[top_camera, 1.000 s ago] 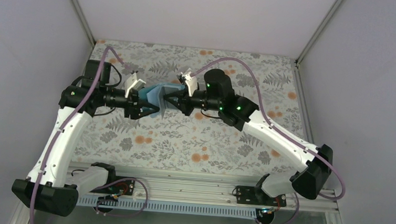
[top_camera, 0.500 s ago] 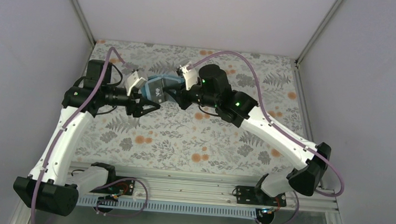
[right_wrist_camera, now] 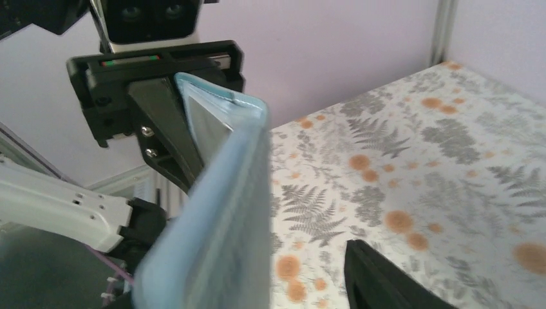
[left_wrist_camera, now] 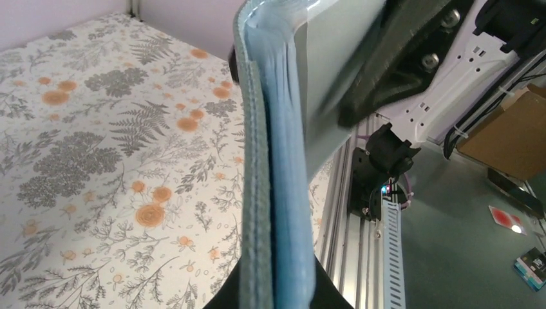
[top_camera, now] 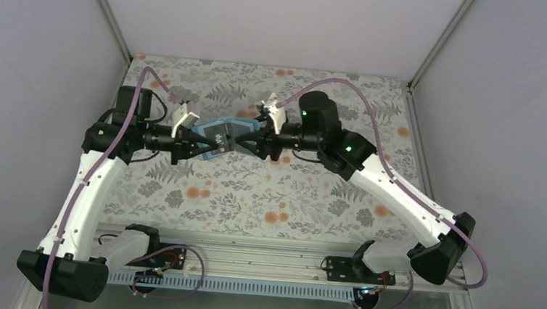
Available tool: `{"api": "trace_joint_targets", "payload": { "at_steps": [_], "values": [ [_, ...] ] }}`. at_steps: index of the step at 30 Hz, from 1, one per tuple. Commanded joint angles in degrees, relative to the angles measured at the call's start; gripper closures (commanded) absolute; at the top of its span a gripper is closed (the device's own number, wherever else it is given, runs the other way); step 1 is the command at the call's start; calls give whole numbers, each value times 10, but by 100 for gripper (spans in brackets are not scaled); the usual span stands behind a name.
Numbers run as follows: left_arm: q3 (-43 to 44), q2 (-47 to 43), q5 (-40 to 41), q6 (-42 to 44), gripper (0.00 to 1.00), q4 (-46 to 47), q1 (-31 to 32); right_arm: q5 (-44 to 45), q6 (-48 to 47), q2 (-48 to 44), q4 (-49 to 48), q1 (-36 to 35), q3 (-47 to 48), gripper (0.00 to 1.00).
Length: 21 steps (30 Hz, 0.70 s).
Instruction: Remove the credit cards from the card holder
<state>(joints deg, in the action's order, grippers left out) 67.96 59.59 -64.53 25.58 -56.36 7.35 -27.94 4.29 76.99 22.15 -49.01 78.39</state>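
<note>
Top external: left end effector (top_camera: 209, 144) grips the card holder (top_camera: 219, 132).

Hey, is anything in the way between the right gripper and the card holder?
Nothing visible. The card holder hangs in the air, pinched by the left gripper, and the right gripper sits open right at its other edge.

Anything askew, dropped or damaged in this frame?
Nothing stands out. The card holder hangs in the air above the flowered cloth, pinched by the left gripper. The right gripper has its jaws open at the other edge. The holder looks whole, and no card lies on the cloth.
</note>
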Motion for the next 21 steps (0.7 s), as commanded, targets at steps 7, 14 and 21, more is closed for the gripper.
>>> {"api": "trace_joint_targets", "payload": {
  "at_steps": [7,14,21],
  "values": [
    [-32,-9,215,-81,98,70,-10,5,5,-116,27,95,8,40],
    [-30,-8,169,-69,98,62,-11,-244,49,-44,-168,-14,-52,47],
    [-12,-18,-7,3,98,4,-11,-209,71,10,-164,25,-59,59]
  ]
}}
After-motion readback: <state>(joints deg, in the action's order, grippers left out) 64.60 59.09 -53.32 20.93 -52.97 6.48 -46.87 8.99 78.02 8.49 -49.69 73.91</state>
